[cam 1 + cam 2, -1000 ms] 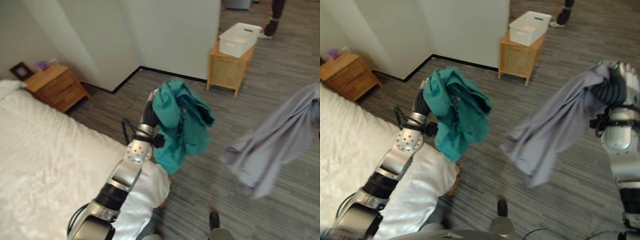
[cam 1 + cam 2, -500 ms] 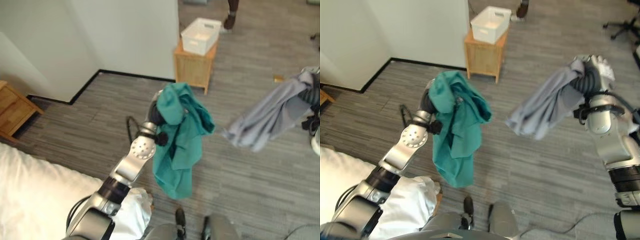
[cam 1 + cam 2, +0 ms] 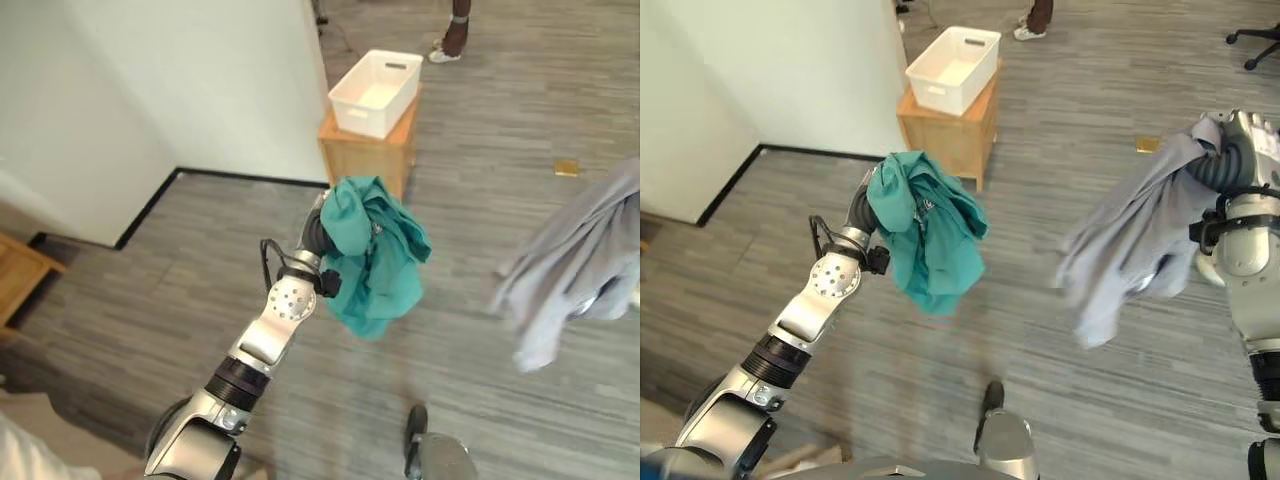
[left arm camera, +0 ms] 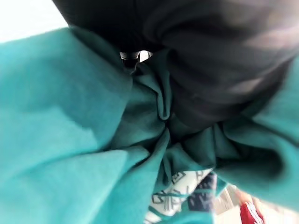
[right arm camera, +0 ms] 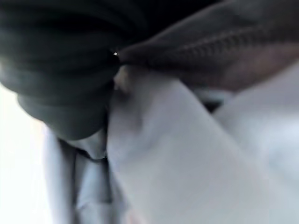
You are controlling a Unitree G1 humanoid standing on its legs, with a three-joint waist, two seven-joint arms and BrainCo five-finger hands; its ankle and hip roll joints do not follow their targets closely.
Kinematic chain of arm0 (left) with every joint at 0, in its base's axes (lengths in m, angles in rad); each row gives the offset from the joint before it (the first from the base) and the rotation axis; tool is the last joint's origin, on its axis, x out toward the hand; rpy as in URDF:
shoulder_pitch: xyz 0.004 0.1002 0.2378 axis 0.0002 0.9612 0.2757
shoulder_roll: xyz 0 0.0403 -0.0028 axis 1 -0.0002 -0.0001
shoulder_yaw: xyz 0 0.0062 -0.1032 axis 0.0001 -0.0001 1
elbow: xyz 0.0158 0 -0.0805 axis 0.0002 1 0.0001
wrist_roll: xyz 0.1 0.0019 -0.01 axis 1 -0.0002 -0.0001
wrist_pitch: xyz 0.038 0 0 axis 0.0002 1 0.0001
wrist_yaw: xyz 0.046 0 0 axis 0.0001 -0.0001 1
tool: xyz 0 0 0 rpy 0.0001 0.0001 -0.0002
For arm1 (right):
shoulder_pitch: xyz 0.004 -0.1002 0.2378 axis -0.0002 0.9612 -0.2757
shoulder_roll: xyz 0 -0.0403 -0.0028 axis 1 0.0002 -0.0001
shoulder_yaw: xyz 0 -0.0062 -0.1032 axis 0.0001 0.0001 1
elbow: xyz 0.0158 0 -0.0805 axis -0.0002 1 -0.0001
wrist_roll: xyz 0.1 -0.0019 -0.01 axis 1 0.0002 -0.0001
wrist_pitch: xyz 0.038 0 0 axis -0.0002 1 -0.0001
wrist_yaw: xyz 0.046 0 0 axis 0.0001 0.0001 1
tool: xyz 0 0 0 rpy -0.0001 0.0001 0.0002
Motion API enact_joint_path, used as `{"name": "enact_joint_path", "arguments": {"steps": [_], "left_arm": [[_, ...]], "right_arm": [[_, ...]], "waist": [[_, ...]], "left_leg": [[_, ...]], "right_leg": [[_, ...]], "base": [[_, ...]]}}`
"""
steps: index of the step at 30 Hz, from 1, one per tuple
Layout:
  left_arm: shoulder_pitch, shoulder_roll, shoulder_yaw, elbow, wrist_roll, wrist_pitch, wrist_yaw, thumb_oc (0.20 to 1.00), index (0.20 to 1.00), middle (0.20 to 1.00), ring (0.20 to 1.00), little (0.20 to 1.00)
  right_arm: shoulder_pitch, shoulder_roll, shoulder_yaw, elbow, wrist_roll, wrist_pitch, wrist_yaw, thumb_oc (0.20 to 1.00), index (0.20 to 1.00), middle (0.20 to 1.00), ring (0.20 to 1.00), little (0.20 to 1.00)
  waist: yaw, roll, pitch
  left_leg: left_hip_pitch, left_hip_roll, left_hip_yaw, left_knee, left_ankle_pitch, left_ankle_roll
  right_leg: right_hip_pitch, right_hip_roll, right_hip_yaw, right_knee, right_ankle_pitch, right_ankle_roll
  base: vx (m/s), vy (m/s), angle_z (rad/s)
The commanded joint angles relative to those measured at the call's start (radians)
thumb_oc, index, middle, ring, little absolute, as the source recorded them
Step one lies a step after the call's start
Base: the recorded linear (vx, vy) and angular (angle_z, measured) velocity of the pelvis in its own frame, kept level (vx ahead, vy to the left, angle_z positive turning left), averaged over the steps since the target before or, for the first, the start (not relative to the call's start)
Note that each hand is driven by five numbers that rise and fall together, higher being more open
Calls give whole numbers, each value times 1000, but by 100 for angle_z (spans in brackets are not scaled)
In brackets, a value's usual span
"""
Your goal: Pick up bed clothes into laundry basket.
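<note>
Grey striped carpet floor [image 3: 1040,330] with a white wall [image 3: 770,70] at the robot's left. Against the wall's corner stands a small wooden cabinet [image 3: 945,125], and a white laundry basket [image 3: 952,68] sits on top of it. A grey garment [image 3: 1130,245] hangs in the air from the right hand [image 3: 1245,140], raised at the robot's right, well apart from the basket; the hand is closed on the cloth. A teal garment [image 3: 375,255] is bunched over the left hand [image 3: 318,232], held up just in front of the cabinet; the fingers are buried in the cloth, closed on it. A person's leg and shoe [image 3: 450,45] show beyond the basket.
</note>
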Motion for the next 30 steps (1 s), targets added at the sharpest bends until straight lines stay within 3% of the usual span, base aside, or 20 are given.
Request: {"name": "enact_joint_path", "arguments": {"steps": [1, 2, 3, 4, 5, 6, 7, 9, 10, 11, 12, 14, 15, 16, 17, 18, 21, 24, 26, 30], "left_arm": [[-56, 2, 12, -44, -30, -52, 26, 200, 200, 200, 200, 200], [-55, 1, 16, -43, -33, -52, 29, 200, 200, 200, 200, 200], [-29, 3, 35, -51, -35, -53, 21, 200, 200, 200, 200, 200], [-28, 2, 35, -51, -35, -53, 21, 200, 200, 200, 200, 200], [-2, 5, 48, -52, -27, -52, 15, 200, 200, 200, 200, 200], [17, 13, 50, -51, -15, -53, 8, 200, 200, 200, 200, 200], [19, 11, 50, -52, -15, -53, 7, 200, 200, 200, 200, 200], [17, 8, 41, -42, -7, -52, 4, 200, 200, 200, 200, 200], [25, 11, 37, -43, -24, -53, 0, 200, 200, 200, 200, 200], [25, 10, 37, -43, -24, -53, 0, 200, 200, 200, 200, 200], [62, 6, 39, -41, -35, -39, -5, 200, 200, 200, 200, 200], [57, 14, 16, -41, -46, -32, 0, 200, 200, 200, 200, 200], [55, 17, 14, -37, -40, -23, 8, 200, 200, 200, 200, 200], [43, 26, 5, -32, -30, -16, 6, 200, 200, 200, 200, 200], [41, 26, 6, -32, -30, -16, 6, 200, 200, 200, 200, 200], [11, 36, -4, -22, -19, -20, 13, 200, 200, 200, 200, 200], [-19, 36, -13, -23, -15, -26, 8, 200, 200, 200, 200, 200], [-17, 33, -17, -26, -2, -32, -6, 200, 200, 200, 200, 200], [1, 25, -18, -25, 11, -40, -19, 200, 200, 200, 200, 200], [13, 21, -13, -4, 6, -48, -18, 200, 200, 200, 200, 200]], "right_arm": [[-106, -102, 43, -95, 42, -39, -12, 200, 200, 200, 200, 200], [-127, -107, 71, -81, 48, -34, -1, 200, 200, 200, 200, 200], [-131, -110, 83, -79, 60, -32, 24, 200, 200, 200, 200, 200], [-130, -110, 83, -79, 61, -32, 24, 200, 200, 200, 200, 200], [-116, -122, 85, -72, 58, -40, 26, 200, 200, 200, 200, 200], [-112, -127, 95, -61, 56, -47, 34, 200, 200, 200, 200, 200], [-113, -129, 97, -60, 57, -48, 34, 200, 200, 200, 200, 200], [-122, -149, 117, -27, 52, -49, 32, 200, 200, 200, 200, 200], [-136, -156, 136, -16, 35, -30, 54, 200, 200, 200, 200, 200], [-136, -156, 137, -16, 35, -30, 54, 200, 200, 200, 200, 200], [-119, -138, 147, 12, 14, -23, 61, 200, 200, 200, 200, 200], [-88, -106, 132, 13, 9, -28, 57, 200, 200, 200, 200, 200], [-97, -97, 133, 16, 0, -21, 56, 200, 200, 200, 200, 200], [-105, -93, 132, 15, -10, -16, 58, 200, 200, 200, 200, 200], [-107, -93, 133, 15, -10, -15, 58, 200, 200, 200, 200, 200], [-131, -100, 134, 15, -31, -18, 52, 200, 200, 200, 200, 200], [-146, -134, 108, 22, -19, -11, 36, 200, 200, 200, 200, 200], [-112, -150, 65, 25, -8, -12, 27, 200, 200, 200, 200, 200], [-60, -169, 4, 29, 7, -5, 15, 200, 200, 200, 200, 200], [-107, -221, 12, 85, 21, 1, -5, 200, 200, 200, 200, 200]], "waist": [[36, -54, -33], [58, -55, -24], [93, -31, -21], [96, -33, -20], [112, -13, -28], [146, 19, -36], [149, 18, -37], [173, 35, -47], [184, 53, -72], [183, 54, -72], [214, 48, -98], [224, 15, -99], [213, 6, -90], [190, 11, -75], [192, 14, -78], [152, 42, -55], [115, 37, -30], [88, 25, -27], [55, 4, -32], [64, -17, -46]], "left_leg": [[2, -31, 67, 3, -92, 37], [-43, -19, 86, -18, -105, 40], [-81, -9, 130, -227, -107, 57], [-76, -11, 134, -233, -105, 57], [-78, -22, 156, -414, -98, 69], [-104, -14, 224, -646, -27, 57], [-87, -19, 230, -682, -6, 57], [-128, -6, 367, -822, 50, 50], [-129, -4, 415, -844, 48, 73], [-128, -4, 414, -844, 48, 73], [-99, -48, 358, -836, 62, 118], [-51, -79, 360, -835, 41, 159], [-9, -92, 358, -841, 17, 178], [25, -88, 346, -847, 1, 183], [21, -83, 348, -849, 5, 184], [78, -49, 326, -850, -32, 182], [117, -47, 284, -850, -64, 151], [140, -43, 247, -850, -89, 124], [184, -45, 190, -850, -136, 100], [255, -21, 159, -850, -190, 74]], "right_leg": [[40, -56, 67, -151, 46, 130], [60, -60, 85, -151, 31, 134], [100, -45, 114, -151, -5, 145], [101, -47, 117, -151, -6, 146], [116, -31, 121, -151, -31, 158], [179, -17, 109, -151, -77, 170], [178, -19, 112, -151, -75, 170], [244, -10, 76, -151, -128, 171], [307, 11, 57, -151, -153, 174], [308, 11, 56, -151, -153, 175], [368, 19, 62, -97, -182, 174], [340, -7, 49, 99, -134, 226], [279, -44, 48, 245, -53, 276], [193, -59, 61, 396, 24, 290], [184, -55, 65, 399, 28, 290], [39, -83, 61, 565, 65, 290], [-47, -150, 28, 427, 12, 255], [-36, -158, 10, 220, -6, 240], [-62, -133, 96, -50, 50, 258], [-90, -148, 96, -130, 120, 280]], "base": [[216, -87, -106], [397, -29, -124], [402, -39, -118], [492, 6, -123], [575, 37, -73], [573, 35, -56], [546, 2, -34], [530, -65, -13], [523, -76, -3], [842, -125, 0], [615, -120, 9], [593, -89, 23], [418, 7, 39], [263, 24, 44], [262, -19, 83], [259, -70, 97], [336, -216, 80], [281, -307, 127], [417, -390, 102], [303, -291, 59]]}}
